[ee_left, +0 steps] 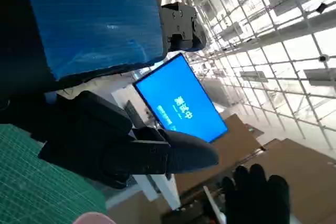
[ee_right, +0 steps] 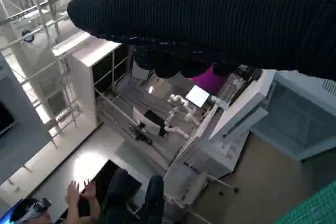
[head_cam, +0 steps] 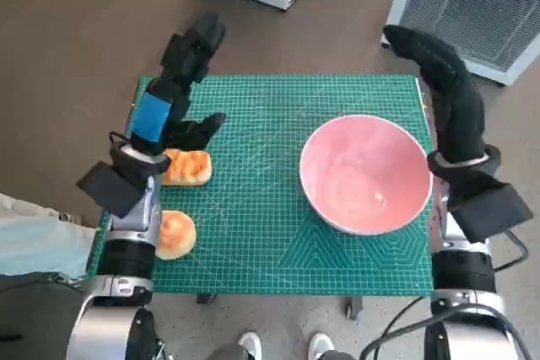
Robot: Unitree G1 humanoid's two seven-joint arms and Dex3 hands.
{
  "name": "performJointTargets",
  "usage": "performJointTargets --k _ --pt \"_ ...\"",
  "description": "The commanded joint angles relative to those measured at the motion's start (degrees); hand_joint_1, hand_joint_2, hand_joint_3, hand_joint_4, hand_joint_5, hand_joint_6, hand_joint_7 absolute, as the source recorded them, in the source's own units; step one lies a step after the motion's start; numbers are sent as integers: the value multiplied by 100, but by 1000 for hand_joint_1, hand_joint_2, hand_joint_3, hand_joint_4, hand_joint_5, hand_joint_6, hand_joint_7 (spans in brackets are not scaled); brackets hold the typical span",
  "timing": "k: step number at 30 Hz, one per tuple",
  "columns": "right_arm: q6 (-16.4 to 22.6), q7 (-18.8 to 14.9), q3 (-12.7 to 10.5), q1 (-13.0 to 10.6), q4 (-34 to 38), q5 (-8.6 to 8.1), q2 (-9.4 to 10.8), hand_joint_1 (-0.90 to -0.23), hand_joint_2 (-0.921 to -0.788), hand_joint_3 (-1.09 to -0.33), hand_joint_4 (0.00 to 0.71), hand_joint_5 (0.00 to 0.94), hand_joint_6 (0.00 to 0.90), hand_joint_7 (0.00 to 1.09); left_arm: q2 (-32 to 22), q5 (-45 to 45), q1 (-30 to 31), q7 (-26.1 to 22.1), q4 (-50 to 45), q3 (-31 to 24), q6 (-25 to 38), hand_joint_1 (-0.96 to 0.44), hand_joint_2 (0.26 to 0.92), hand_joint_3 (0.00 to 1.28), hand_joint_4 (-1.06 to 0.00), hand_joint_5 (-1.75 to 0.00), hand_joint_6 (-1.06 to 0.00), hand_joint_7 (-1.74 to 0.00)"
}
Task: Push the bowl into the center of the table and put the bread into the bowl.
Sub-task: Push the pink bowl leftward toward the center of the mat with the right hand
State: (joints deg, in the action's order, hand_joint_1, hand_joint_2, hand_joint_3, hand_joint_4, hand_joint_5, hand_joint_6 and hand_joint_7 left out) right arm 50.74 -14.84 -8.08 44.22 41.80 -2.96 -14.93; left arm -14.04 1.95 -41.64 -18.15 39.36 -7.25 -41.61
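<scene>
Pink bowl (head_cam: 364,173) sits upright on the green cutting mat (head_cam: 270,115), toward the mat's right side, its right rim near the mat's right edge. Nothing inside it that shows. A sliver of the bowl's pink rim (ee_left: 94,217) also shows in the left wrist view, at the mat's edge (ee_left: 31,182).

Two pieces of bread lie well left of the bowl, at the mat's left edge. First bread (head_cam: 186,167) lies closer to the far side, partly covered by the left forearm. Second bread (head_cam: 175,233), a round bun, lies just nearside of the first, beside the forearm.

Left hand (head_cam: 179,82), black with blue tape on its back, is raised over the mat's far-left corner, well left of the bowl. Fingers extended and spread, thumb (head_cam: 201,131) pointing toward the bowl; it grasps nothing. Same in the wrist view (ee_left: 105,77): fingers (ee_left: 147,153) held straight out, empty.

Right hand (head_cam: 439,73), black knitted glove, hangs just beyond the bowl's far-right rim, over the mat's right edge, not touching the bowl. Fingers stretched out, released, holding nothing.

Beyond the mat, past the bowl: white cabinets (head_cam: 472,6) on a brown floor (head_cam: 76,31).
</scene>
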Motion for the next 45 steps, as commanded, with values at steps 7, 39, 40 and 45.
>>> performJointTargets --k 7,39,40,45 --pt "72 205 86 -22 93 184 -14 -798 -921 -782 176 0 255 84 -128 -90 163 80 -201 106 116 -756 921 345 -17 -1 1 -92" --pt "58 173 140 -39 115 62 -20 -786 -921 -778 173 0 250 85 80 830 94 -430 -165 -63 310 -722 921 280 -112 -49 -126 -111" --pt "59 169 141 -39 117 57 -17 -781 -921 -776 173 0 249 86 91 847 99 -428 -171 -66 312 -719 921 285 -137 -59 -138 -120" --pt "68 148 139 -28 156 38 -15 -770 -921 -774 173 0 249 86 121 851 94 -397 -129 -95 266 -721 921 327 -190 -75 -152 -140"
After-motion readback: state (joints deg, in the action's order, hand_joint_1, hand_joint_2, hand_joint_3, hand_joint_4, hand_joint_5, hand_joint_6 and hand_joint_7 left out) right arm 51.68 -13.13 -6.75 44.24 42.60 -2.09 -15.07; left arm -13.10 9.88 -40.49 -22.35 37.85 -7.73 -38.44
